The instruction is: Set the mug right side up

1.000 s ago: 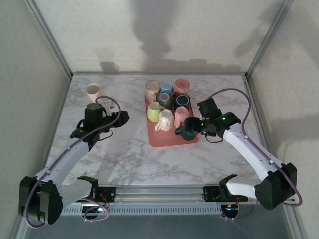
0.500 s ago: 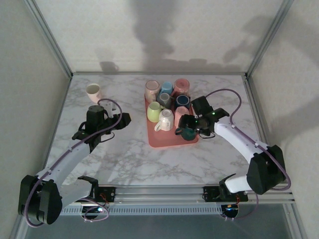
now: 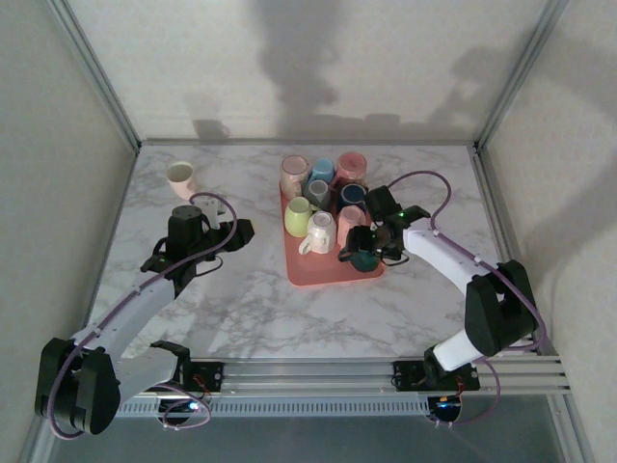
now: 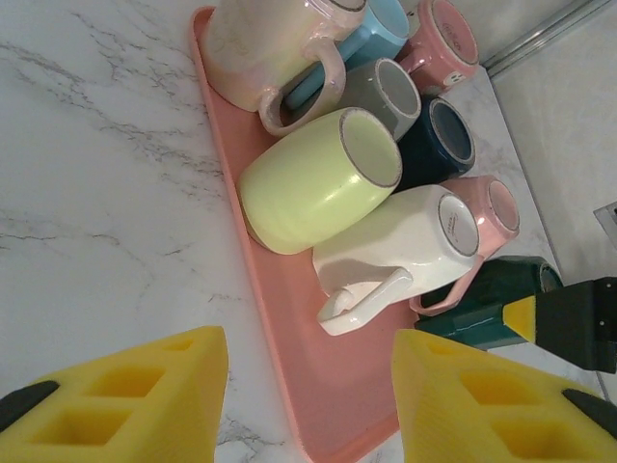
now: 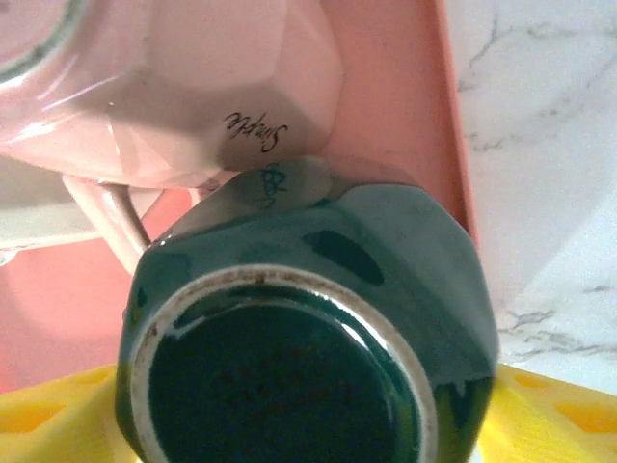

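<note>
The task is at its start: the dark green mug has not been turned. It sits at the near right corner of the pink tray, just beside a pink mug. In the right wrist view its unglazed foot ring faces the camera, so it appears to be bottom up.

The right gripper is at this mug. Its yellow fingers stand wide, one on each side of the mug's body. Whether they are pressing the mug or only flanking it cannot be told. The mug rests low in the tray and does not look lifted.

The left gripper hangs over the bare marble table to the left of the tray. Its fingers are spread apart with nothing between them. It faces the tray, where a light green mug and a white mug stand upside down among the others.

A pale mug stands apart at the far left of the table, mouth up.

For the green mug, everything appears to remain: a firm hold, a lift clear of its neighbours, a turn to bring the mouth up, and a setting down.
</note>
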Motion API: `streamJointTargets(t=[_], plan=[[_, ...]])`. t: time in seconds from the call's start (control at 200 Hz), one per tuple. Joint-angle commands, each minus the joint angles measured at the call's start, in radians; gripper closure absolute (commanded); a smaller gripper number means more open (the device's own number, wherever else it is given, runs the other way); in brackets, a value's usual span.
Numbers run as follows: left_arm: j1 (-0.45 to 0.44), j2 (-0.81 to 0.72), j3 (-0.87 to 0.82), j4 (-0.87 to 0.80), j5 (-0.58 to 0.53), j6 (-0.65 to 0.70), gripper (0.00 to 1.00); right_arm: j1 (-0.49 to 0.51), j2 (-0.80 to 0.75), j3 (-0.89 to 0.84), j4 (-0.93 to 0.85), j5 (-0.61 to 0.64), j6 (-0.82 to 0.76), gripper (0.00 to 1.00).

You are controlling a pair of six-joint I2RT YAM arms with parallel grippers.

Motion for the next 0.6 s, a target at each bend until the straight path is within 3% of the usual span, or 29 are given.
streamJointTargets(t=[0.0, 0.335, 0.596], plan=[[-0.012, 0.006, -0.015, 0.026, 0.017, -0.009, 0.52, -0.007, 0.015, 0.038, -0.025, 0.029, -0.102, 0.19], [-0.015, 0.012, -0.026, 0.043, 0.02, -0.007, 0.53, -0.039, 0.039, 0.104, -0.119, -0.032, -0.38, 0.26], [-0.018, 0.017, -0.026, 0.047, 0.033, -0.001, 0.53, -0.081, 0.074, 0.198, -0.218, -0.059, -0.47, 0.16]])
